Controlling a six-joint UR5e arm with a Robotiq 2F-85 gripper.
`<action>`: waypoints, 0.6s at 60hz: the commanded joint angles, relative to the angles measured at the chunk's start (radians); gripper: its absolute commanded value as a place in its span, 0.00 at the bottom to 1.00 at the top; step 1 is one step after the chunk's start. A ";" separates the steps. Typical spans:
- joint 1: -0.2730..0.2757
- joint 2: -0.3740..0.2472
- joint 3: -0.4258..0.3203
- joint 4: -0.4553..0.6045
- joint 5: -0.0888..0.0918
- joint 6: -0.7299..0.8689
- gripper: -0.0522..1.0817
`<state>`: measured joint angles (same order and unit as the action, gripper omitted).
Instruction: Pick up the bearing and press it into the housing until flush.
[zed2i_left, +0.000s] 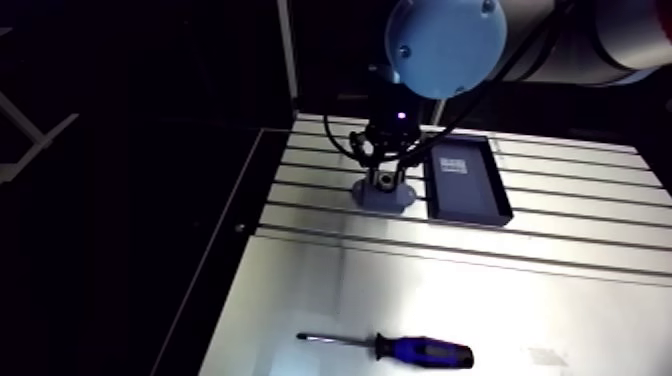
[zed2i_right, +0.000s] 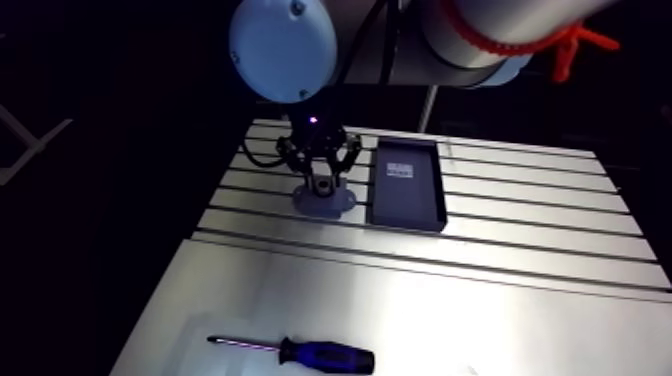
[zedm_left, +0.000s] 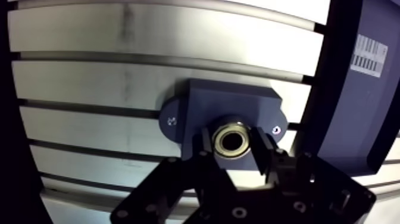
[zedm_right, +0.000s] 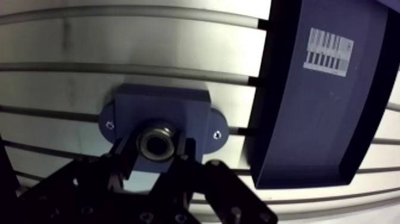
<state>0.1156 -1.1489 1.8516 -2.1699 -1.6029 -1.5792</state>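
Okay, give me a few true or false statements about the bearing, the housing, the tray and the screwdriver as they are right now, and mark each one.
1. The gripper is shut on the silver ring-shaped metal bearing. True.
2. The bearing is held over the blue-grey plastic housing. True.
3. The blue-and-black-handled screwdriver lies inside the dark rectangular tray. False: it lies on the slotted aluminium table, well away from the tray.
4. The housing sits inside the tray. False: it sits on the table beside the tray.
5. The tray carries a white barcode label. True.
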 joint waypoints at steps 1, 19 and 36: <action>0.000 0.001 0.001 0.000 0.001 0.000 0.70; 0.000 0.001 0.001 0.002 0.001 0.000 0.70; 0.000 0.002 0.002 0.002 0.001 0.000 0.70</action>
<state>0.1154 -1.1474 1.8529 -2.1684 -1.6022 -1.5792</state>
